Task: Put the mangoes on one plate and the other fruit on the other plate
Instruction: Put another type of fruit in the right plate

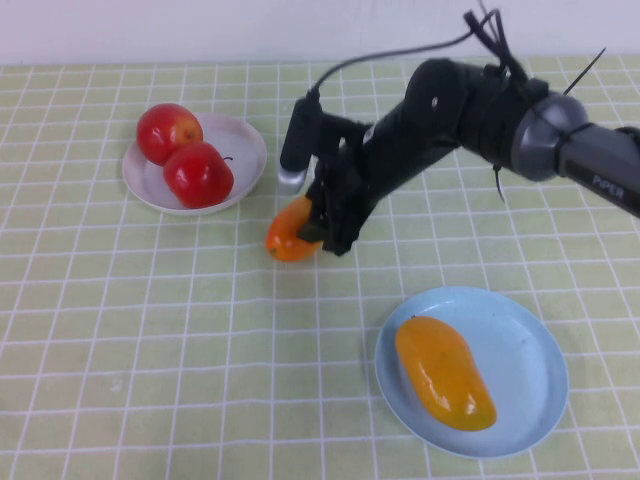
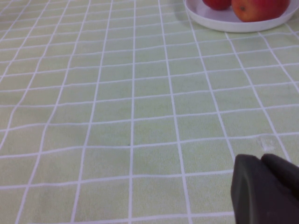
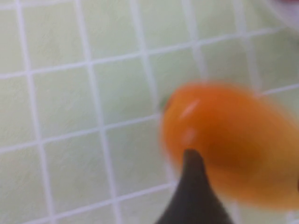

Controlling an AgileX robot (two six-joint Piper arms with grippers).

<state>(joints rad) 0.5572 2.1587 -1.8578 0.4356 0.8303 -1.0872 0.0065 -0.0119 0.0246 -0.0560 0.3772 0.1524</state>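
Observation:
One mango [image 1: 288,236] sits between the white plate and the blue plate, and my right gripper [image 1: 318,228] is opening around it; whether it touches the cloth I cannot tell. In the right wrist view the mango [image 3: 224,140] fills the space between the fingers of the right gripper [image 3: 243,170]. The second mango [image 1: 443,372] lies on the light blue plate [image 1: 525,330] at the front right. Two red apples [image 1: 168,131] [image 1: 199,174] rest on the white plate [image 1: 243,140] at the back left. My left gripper [image 2: 260,161] hovers shut and empty over bare cloth, with the white plate [image 2: 219,22] and an apple [image 2: 259,8] far ahead of it.
A green checked cloth [image 1: 150,330] covers the whole table. The right arm [image 1: 470,105] reaches in from the back right, with its cable arching over the table. The left arm does not show in the high view.

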